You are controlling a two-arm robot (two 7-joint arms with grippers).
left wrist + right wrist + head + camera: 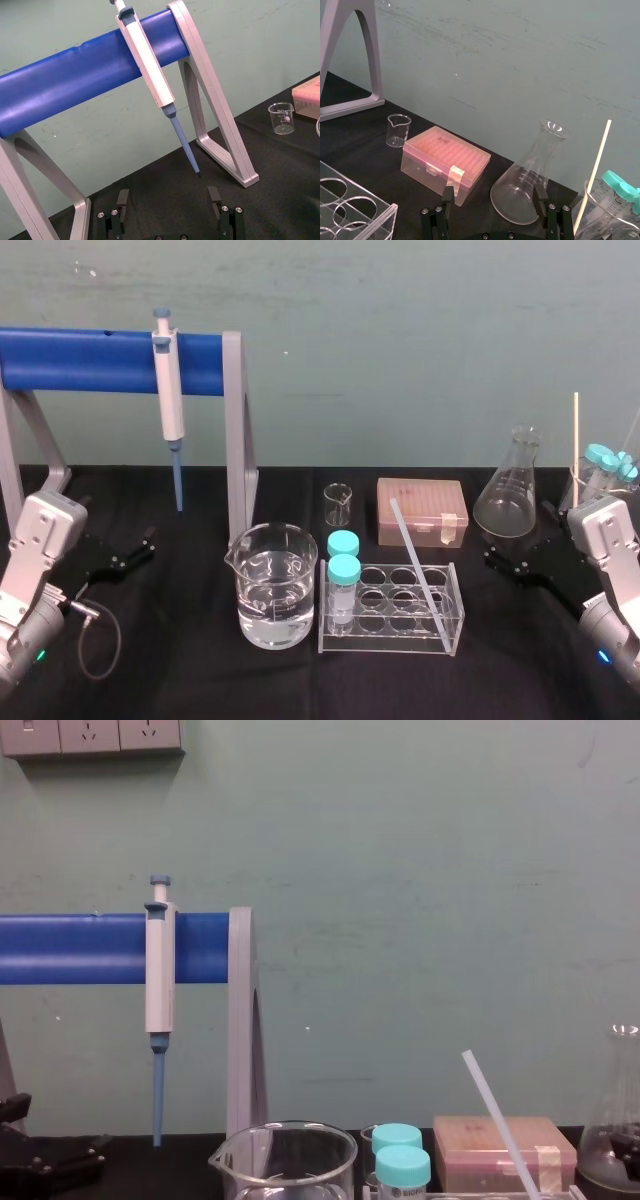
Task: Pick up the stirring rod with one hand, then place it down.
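At lower left and lower right, the left gripper and right gripper hold their fingers spread, empty. At centre, the stirring rod leans slanted in the clear rack on the bench. It looks light, stiff, slick and breakable, so pinch gently on its free upper length.

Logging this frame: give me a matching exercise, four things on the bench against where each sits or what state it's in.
Things:
1. stirring rod
2. pipette
3. large beaker
4. flask

Places or states:
a. holds clear liquid
b. hangs on the blue bar of the stand
c. stands by the right gripper
d. leans tilted across the tube rack

Pairs: 1-d, 2-b, 3-a, 4-c.

Both grippers are open. The left gripper is by the stand.
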